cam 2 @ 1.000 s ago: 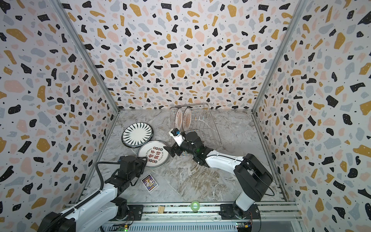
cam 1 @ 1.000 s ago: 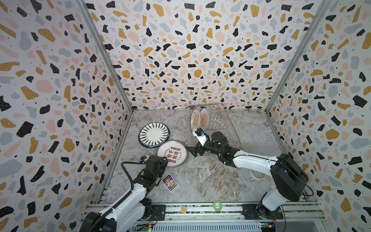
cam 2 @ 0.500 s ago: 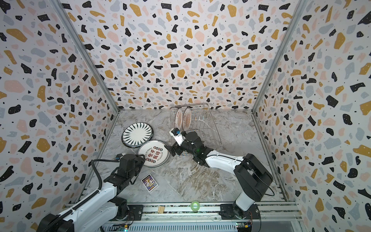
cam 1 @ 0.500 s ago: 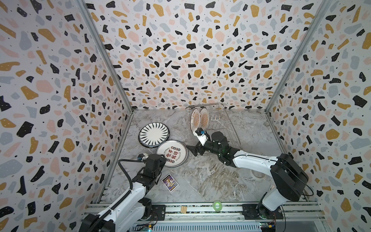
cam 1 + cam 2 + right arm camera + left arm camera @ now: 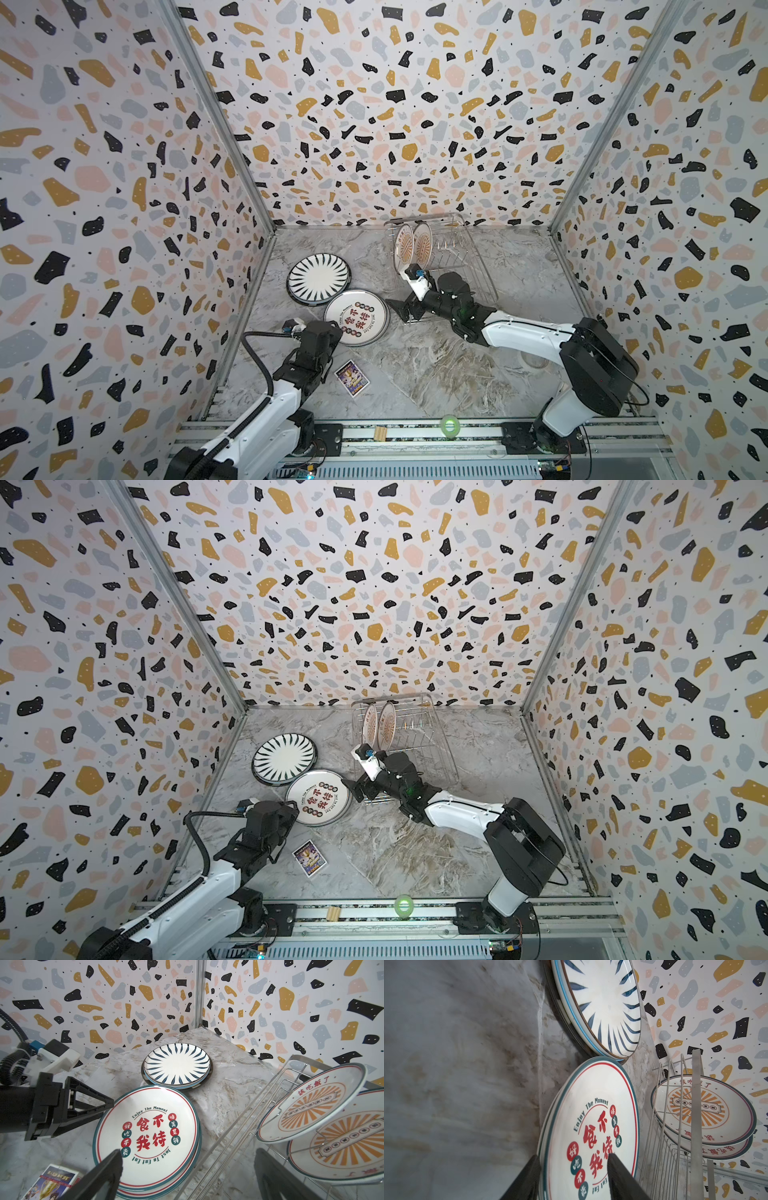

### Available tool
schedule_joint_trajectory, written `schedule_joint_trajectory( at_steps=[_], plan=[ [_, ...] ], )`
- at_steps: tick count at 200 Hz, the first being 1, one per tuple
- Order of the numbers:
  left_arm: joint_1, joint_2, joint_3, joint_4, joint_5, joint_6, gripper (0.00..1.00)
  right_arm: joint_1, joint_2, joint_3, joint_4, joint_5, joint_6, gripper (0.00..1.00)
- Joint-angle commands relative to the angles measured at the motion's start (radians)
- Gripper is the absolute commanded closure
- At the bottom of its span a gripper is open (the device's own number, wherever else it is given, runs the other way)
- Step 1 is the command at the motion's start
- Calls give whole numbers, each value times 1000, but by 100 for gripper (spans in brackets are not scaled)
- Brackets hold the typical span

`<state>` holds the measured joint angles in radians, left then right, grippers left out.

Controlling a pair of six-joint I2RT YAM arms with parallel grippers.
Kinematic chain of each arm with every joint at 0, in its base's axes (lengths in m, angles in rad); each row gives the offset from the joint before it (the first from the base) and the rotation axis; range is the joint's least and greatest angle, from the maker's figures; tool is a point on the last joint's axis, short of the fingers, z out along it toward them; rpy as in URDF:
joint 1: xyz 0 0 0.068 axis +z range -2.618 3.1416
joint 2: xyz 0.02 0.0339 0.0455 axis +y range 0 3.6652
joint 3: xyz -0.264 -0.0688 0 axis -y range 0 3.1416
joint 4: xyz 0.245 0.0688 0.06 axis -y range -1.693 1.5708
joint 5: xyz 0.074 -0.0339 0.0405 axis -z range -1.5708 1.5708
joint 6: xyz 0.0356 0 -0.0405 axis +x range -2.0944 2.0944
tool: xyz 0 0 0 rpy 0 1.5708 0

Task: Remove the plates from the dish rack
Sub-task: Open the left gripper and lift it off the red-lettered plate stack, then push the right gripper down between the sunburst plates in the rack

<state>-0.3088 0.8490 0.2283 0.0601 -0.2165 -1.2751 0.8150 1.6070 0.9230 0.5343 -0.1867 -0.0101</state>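
plates (image 5: 404, 248) with orange sunbursts, two of them, stand on edge side by side at the far left end of the dish rack (image 5: 469, 266). the rack sits at the back of the worktop (image 5: 436, 374), a little right of the middle. the rest of its prongs are bare.

left of the rack, two more lots lie flat on the worktop. a striped plate (image 5: 319, 277) tops a low stack near the left wall. a red-character plate (image 5: 356, 317) lies on another of the same kind just in front of it, and their rims touch or nearly touch.

the left hand (image 5: 107, 1107) is at the near left rim of the red-character plate. in the left wrist view its fingers (image 5: 623, 1176) stand apart astride that rim, one over the plate's face and one outside the edge. the gap is wider than the rim, so it is parted and not clamped on anything.

the right hand (image 5: 401, 311) is held well up at the rack's near left corner, between the rack and the red-character plate. its fingers are spread as wide as they go and hold nothing. the rack's rim wires show through the gap, and i cannot tell whether they touch.

a small card (image 5: 352, 377) lies near the front, beside the left arm. a green tape roll (image 5: 448, 425) sits on the front rail.
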Motion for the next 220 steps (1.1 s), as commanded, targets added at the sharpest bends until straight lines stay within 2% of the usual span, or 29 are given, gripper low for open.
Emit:
schedule_joint_trajectory(
  at_steps=[1,15,52,60,72,78,112,138,151,175,189,220],
  plan=[
    [-6,-2,0,37,8,22,34,4,-54,-1,3,14,-12,1],
    [-6,5,16,10,-7,31,30,4,-55,-1,3,15,-12,1],
    [-6,-11,25,9,-26,46,28,4,-67,-6,2,14,-12,1],
    [-6,-23,36,-2,-42,67,20,4,-75,-11,7,12,-10,1],
    [-6,-46,53,1,-53,121,3,1,-88,-18,17,21,0,0],
    [-6,-60,58,13,-54,151,0,-2,-95,-19,20,31,9,0],
    [-6,-121,63,130,-59,239,0,-43,-121,-1,-4,125,108,1],
    [-6,-98,33,401,83,329,0,-46,-118,70,-107,320,193,1],
    [-6,-64,13,535,138,331,0,-53,-112,107,-161,354,215,1],
    [-7,1,39,666,207,372,0,-74,-94,159,-245,365,243,1],
    [-12,25,50,754,249,384,0,-76,-65,227,-328,450,261,1],
    [-42,52,94,809,263,472,0,-101,-31,299,-381,499,254,1]
  ],
)
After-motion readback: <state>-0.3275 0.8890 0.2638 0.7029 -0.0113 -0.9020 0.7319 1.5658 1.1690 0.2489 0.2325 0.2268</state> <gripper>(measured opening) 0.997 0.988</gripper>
